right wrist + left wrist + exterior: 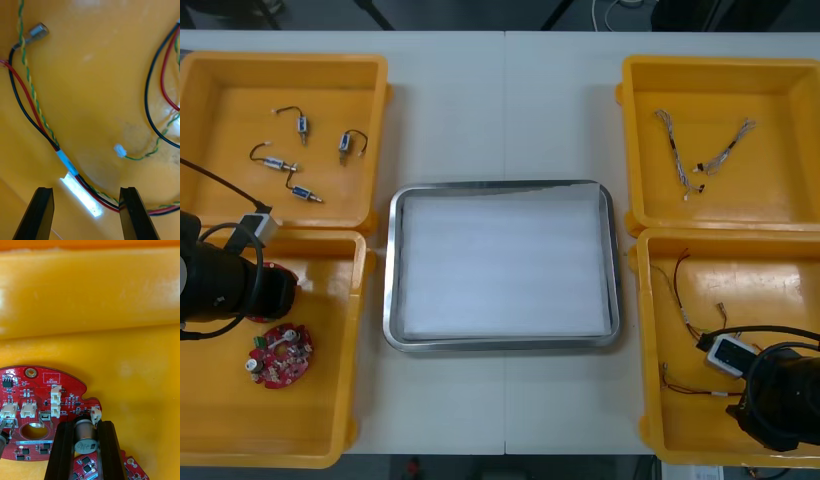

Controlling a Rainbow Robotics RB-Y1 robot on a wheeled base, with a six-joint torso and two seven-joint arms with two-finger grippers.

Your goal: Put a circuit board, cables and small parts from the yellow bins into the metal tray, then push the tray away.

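My left gripper (85, 424) is shut on a round red circuit board (45, 405), its fingers clamped on the silver cylinder standing on the board. In the front view the left arm (230, 285) hangs over the near left yellow bin (330, 400), where another red board (281, 354) lies on the floor. My right gripper (86, 215) stands open just above the near right bin floor. A red and black cable (33, 120) with a white sleeve runs between its fingers, close to one of them, beside a twisted green and yellow cable (32, 90). The metal tray (392, 300) sits in the middle, white inside.
The far left bin (220, 90) holds several small metal parts (302, 125) with black leads. The far right bin (780, 90) holds twisted cables (675, 150). Thin red and yellow cables (680, 300) lie in the near right bin under the right arm (780, 400).
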